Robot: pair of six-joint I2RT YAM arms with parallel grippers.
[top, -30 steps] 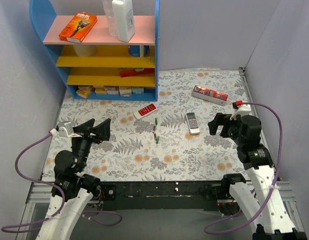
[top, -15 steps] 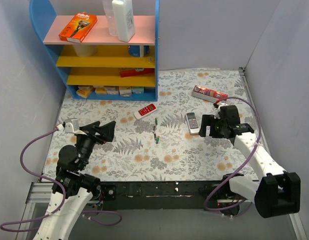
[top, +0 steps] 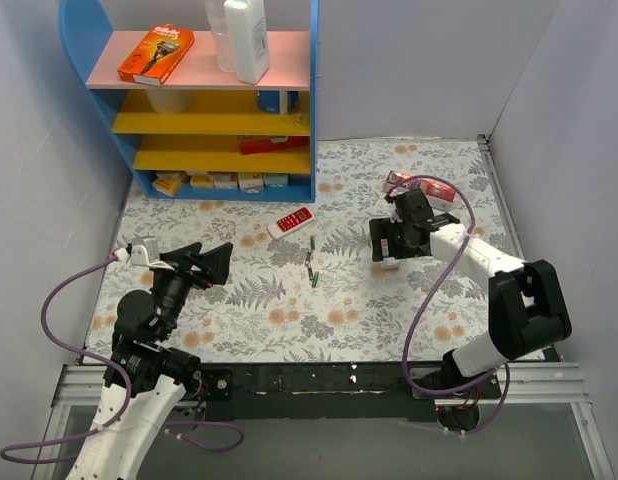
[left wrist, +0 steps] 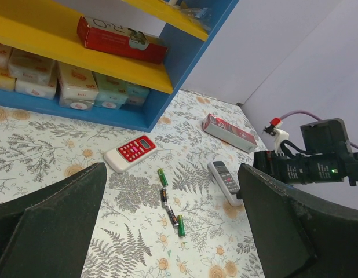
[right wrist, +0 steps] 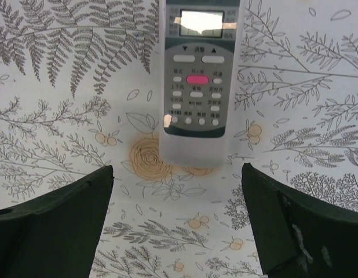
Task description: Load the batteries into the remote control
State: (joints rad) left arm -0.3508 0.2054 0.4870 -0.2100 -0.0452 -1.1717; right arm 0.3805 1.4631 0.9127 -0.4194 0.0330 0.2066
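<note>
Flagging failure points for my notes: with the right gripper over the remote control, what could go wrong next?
The remote control lies flat and face up; the open right gripper may push it aside rather than grip it. The batteries lie loose and close together, so one could roll when picked.

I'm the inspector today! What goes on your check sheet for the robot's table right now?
Surface: flowery tablecloth, lying flat; no spills seen.
Job's things: remote control face up on the cloth; a few batteries lying loose, apart from it.
Clutter: red remote near the shelves; red box at the back right.
Grippers: left gripper open and empty, away from everything; right gripper open over the remote control's end, holding nothing.
Cables: purple left cable and purple right cable loop off the arms, clear of the batteries.
Surroundings: blue shelf unit with an orange box and a white bottle on top; grey walls.
</note>
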